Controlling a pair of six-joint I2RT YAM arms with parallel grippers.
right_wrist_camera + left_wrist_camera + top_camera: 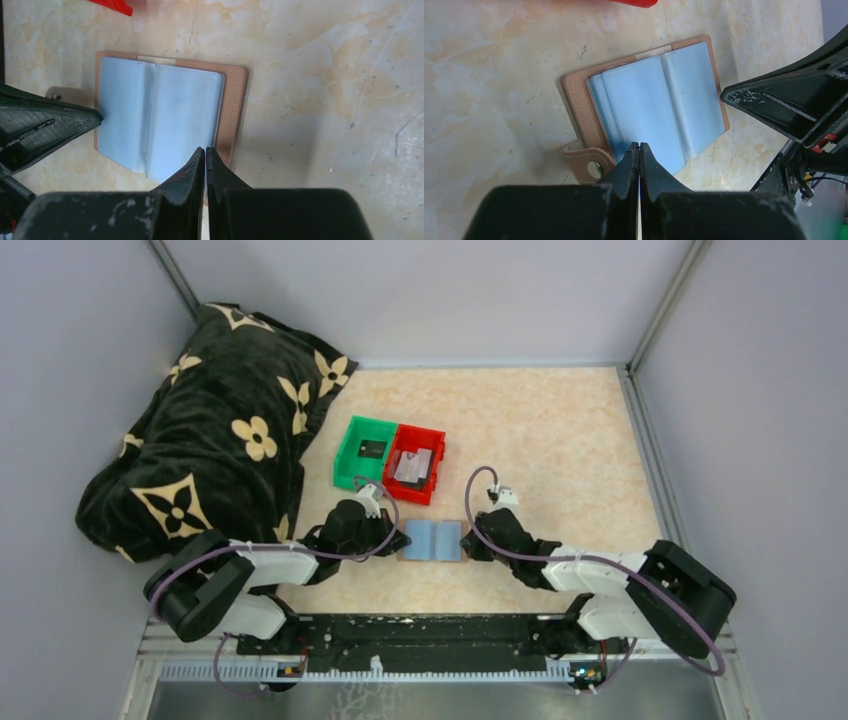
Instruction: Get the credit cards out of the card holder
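The tan card holder [433, 539] lies open and flat on the table, pale blue sleeves up, between my two grippers. No card shows in its sleeves. A dark credit card [370, 449] lies in the green bin [349, 455] and several pale and dark ones in the red bin [436, 472]. My left gripper [639, 145] is shut, its tips over the near edge of the left blue page [644, 100]. My right gripper [205, 149] is shut, its tips at the right edge of the sleeves [185, 110], beside the tan cover [234, 100]. Each gripper also shows in the other's wrist view.
A black blanket with cream flowers [210, 430] is heaped at the back left. The two bins stand side by side just behind the card holder. Grey walls close the table in at the back and on both sides. The holder's snap tab [586, 165] sticks out at its left.
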